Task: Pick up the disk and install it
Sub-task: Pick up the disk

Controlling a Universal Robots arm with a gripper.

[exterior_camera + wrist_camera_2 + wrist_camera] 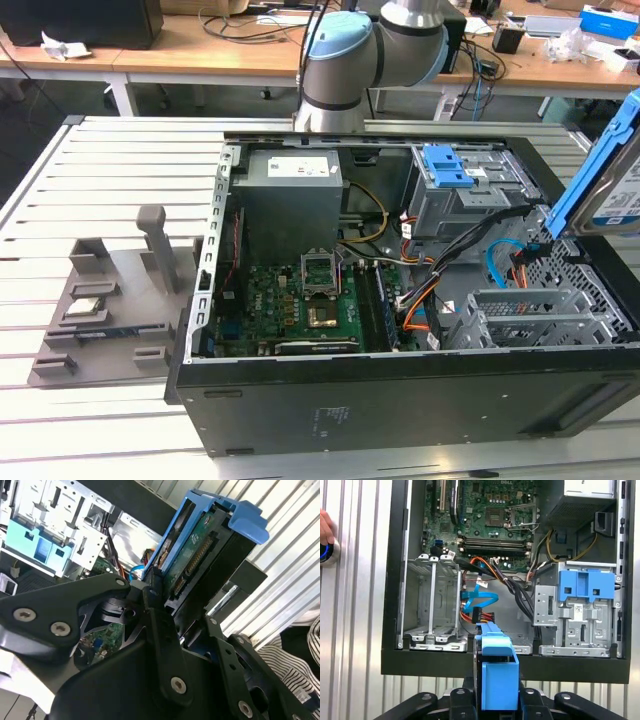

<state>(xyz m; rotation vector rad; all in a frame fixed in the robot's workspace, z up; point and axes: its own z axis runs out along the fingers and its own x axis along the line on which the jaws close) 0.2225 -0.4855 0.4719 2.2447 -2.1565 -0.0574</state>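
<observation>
The disk (605, 185) runs off the exterior view's right edge; the arm (370, 45) is cropped at that view's top; in the first wrist view the disk's near end is buried between the fingers of the gripper (496, 697), itself cut by the frame; a hand (324, 527) is cropped at the edge.

a slatted metal table (120, 170) of long silver ribs carries the work. an open black computer case (400, 405) lies on its side directly on the ribs, taking up the middle and the exterior view's right. on the exterior view's left, just beside the case, a grey moulded fixture (110, 300) with upright posts sits flat on the slats. in the first wrist view a round button with a blue ring (327, 552) rests on the table beside the case, a hand (324, 527) touching it.
</observation>
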